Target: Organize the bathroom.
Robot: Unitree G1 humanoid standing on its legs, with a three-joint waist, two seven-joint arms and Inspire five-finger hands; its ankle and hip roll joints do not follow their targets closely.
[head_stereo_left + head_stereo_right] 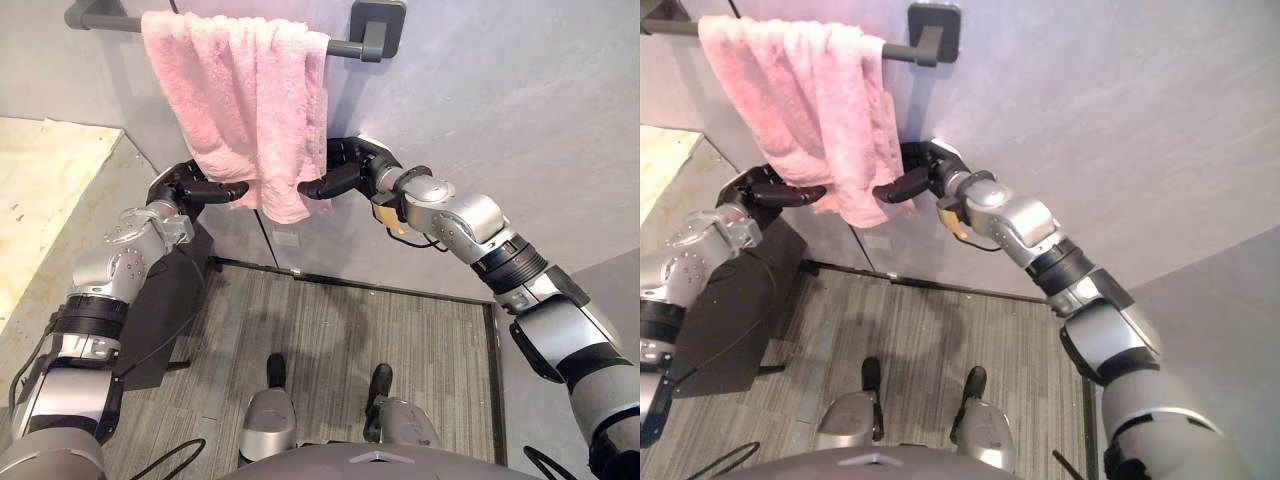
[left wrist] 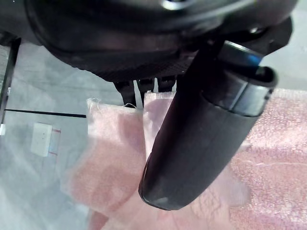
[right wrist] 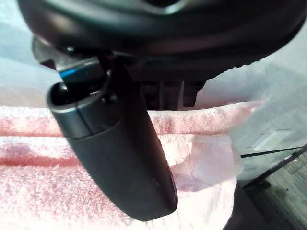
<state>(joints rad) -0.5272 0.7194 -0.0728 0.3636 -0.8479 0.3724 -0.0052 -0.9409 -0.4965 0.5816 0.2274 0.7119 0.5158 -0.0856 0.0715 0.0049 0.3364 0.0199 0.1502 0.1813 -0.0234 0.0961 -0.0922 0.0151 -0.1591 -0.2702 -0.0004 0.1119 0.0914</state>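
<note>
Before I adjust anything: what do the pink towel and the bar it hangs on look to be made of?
The pink towel looks like soft terry cloth, probably cotton: fuzzy looped pile, limp folds. The bar and its bracket look like matte dark grey metal or coated plastic; the smooth, dull finish leaves that open.

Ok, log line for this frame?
pink towel draped on towel bar | left robot hand open around lower left edge | right robot hand open around lower right edge
</note>
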